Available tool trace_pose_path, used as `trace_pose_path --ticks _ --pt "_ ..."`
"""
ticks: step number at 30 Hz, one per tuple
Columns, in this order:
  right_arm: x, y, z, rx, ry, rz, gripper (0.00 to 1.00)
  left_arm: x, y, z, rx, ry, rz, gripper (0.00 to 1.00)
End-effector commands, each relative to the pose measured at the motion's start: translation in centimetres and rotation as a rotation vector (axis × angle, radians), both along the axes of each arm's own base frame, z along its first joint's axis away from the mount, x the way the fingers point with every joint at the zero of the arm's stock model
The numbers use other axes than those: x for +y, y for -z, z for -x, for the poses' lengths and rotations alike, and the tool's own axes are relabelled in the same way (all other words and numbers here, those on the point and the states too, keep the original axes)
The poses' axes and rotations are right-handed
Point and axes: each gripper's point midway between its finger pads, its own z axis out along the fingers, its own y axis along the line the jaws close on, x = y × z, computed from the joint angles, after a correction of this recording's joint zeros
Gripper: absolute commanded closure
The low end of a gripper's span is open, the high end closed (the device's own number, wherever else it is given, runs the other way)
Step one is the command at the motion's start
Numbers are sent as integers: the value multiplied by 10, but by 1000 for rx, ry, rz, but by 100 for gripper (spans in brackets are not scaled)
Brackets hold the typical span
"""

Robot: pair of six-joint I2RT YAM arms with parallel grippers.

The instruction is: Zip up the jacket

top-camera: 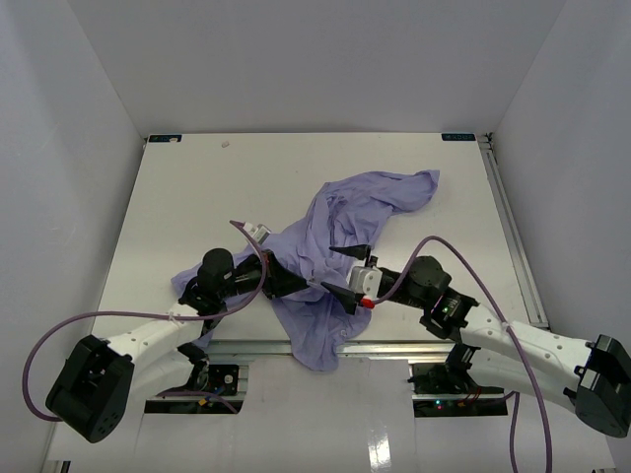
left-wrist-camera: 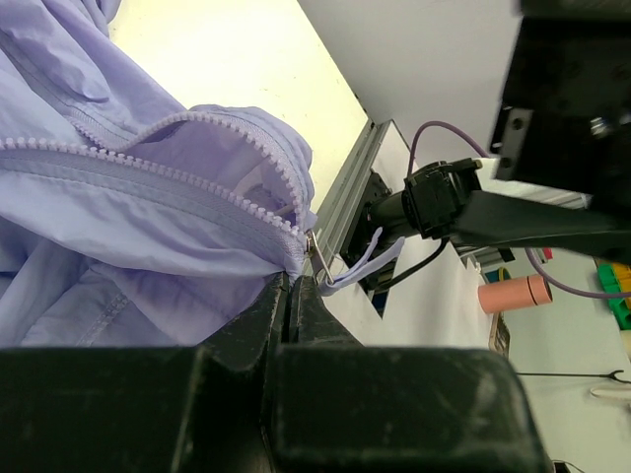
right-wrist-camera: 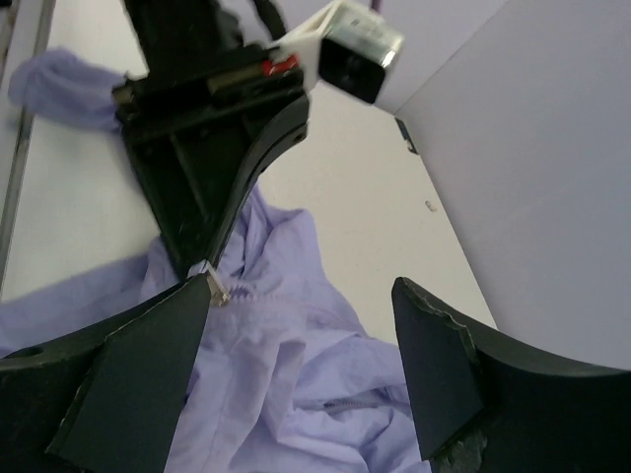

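Observation:
The lavender jacket (top-camera: 345, 217) lies crumpled mid-table, its lower end hanging over the near edge. My left gripper (top-camera: 296, 281) is shut on the jacket's fabric (left-wrist-camera: 148, 227) right at the bottom of the zipper; its fingers (left-wrist-camera: 271, 305) are pressed together. The metal slider (left-wrist-camera: 317, 258) with its lavender pull cord (left-wrist-camera: 360, 266) sits just beyond the fingertips. The two rows of teeth (left-wrist-camera: 197, 187) spread apart above it. My right gripper (top-camera: 345, 274) is wide open over the jacket (right-wrist-camera: 296, 374), facing the left gripper (right-wrist-camera: 197, 148). Its left fingertip (right-wrist-camera: 197, 296) is beside the slider (right-wrist-camera: 219, 293).
An aluminium rail (top-camera: 394, 347) runs along the table's near edge, with another along the right side (top-camera: 508, 227). White walls enclose the table. A pink cylinder (left-wrist-camera: 513, 293) lies off the table beyond the rail.

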Motion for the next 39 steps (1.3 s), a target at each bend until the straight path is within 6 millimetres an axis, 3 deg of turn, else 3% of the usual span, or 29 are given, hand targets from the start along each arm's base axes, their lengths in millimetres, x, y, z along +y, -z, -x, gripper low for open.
trace_pose_path --ticks 1,5,13,39 --pt "-1 13 15 -177 -122 108 20 1 -10 1 -37 17 10 100" --pt "-1 23 31 -171 -213 149 21 1 -10 1 -44 18 5 100" --pt "6 29 36 -130 -265 183 24 2 -11 0 -44 21 7 100" --pt "42 40 9 -96 -226 205 29 3 -8 1 -44 21 6 100"
